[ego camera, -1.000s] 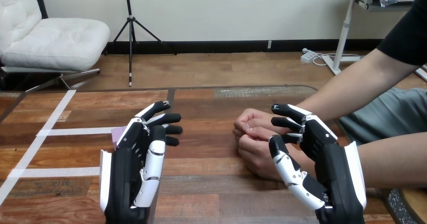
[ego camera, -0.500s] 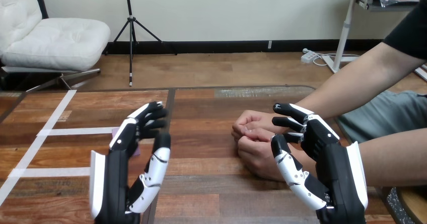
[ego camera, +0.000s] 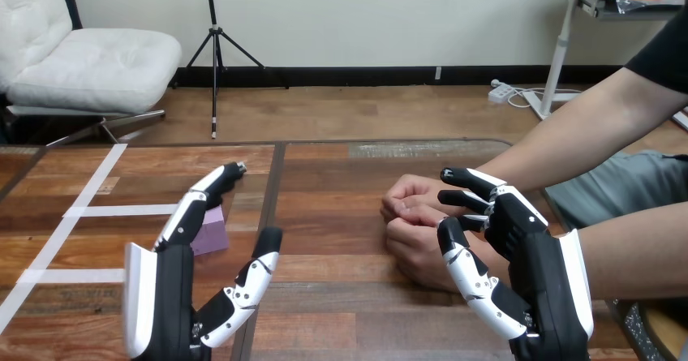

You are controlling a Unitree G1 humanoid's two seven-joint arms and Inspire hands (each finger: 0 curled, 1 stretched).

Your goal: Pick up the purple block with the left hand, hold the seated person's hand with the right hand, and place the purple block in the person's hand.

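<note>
Left hand [ego camera: 174, 296], one: fingers straight, thumb spread, empty. Purple block [ego camera: 214, 231], one: on the table's [ego camera: 341, 296] left half, partly hidden behind those fingers; long axis unclear. Right hand [ego camera: 539, 276], one: fingers loosely bent, gripping nothing, beside the person's two clasped hands [ego camera: 412, 215].

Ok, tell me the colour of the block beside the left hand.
The block is pale purple; the head view shows it best.

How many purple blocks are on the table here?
1. The purple block lies on the table at the left, partly behind fingers of the left hand; that hand may hide more.
</note>
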